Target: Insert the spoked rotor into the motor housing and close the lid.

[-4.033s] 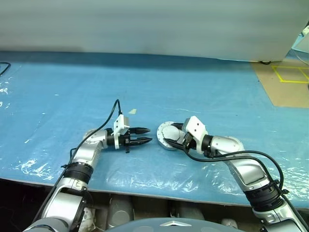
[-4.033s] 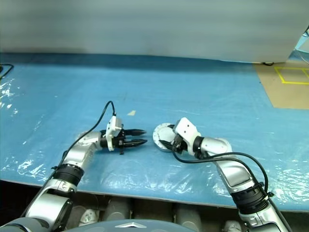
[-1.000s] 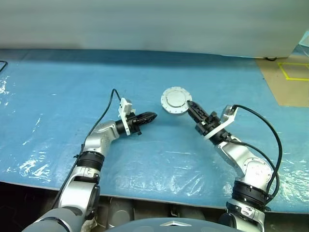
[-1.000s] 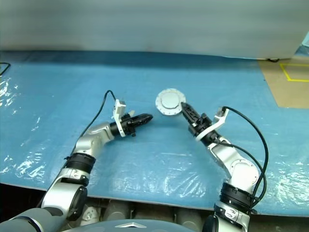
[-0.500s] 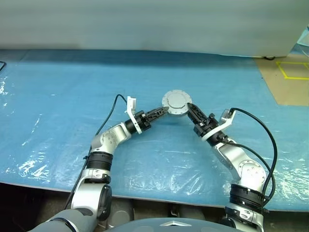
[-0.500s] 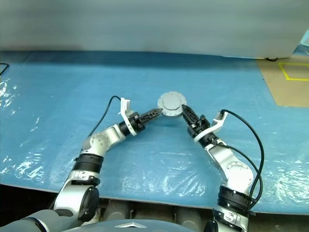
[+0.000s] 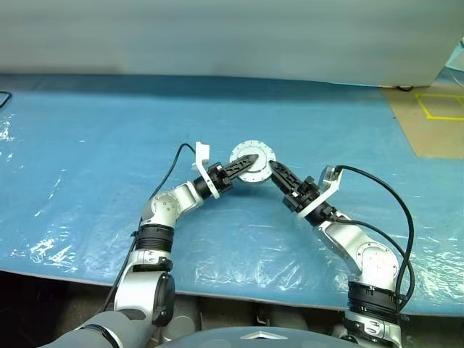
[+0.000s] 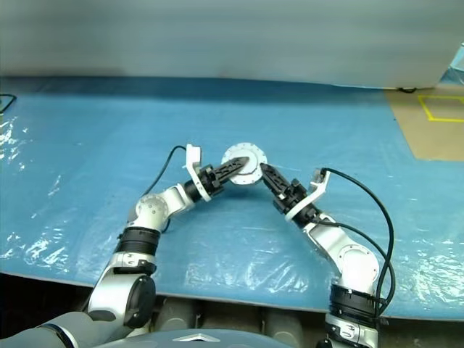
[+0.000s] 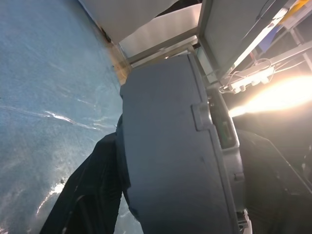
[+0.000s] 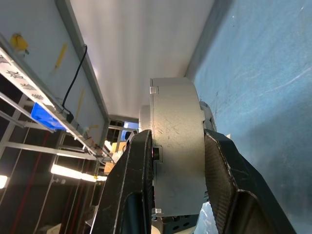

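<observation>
Now, the scene by parts:
Motor housing (image 7: pixel 253 161): round silver part, held up level above the blue sheet (image 7: pixel 87 167), between both arms.
Right gripper (image 10: pixel 175 161): the two black fingers are pressed on the two flat sides of the housing.
Left gripper (image 7: pixel 247 164): its fingers are spread around the housing's edge; whether they pinch it, I cannot tell.

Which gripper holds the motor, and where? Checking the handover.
The right gripper clamps the motor housing across its flat faces at the rim; the left gripper straddles it too.
</observation>
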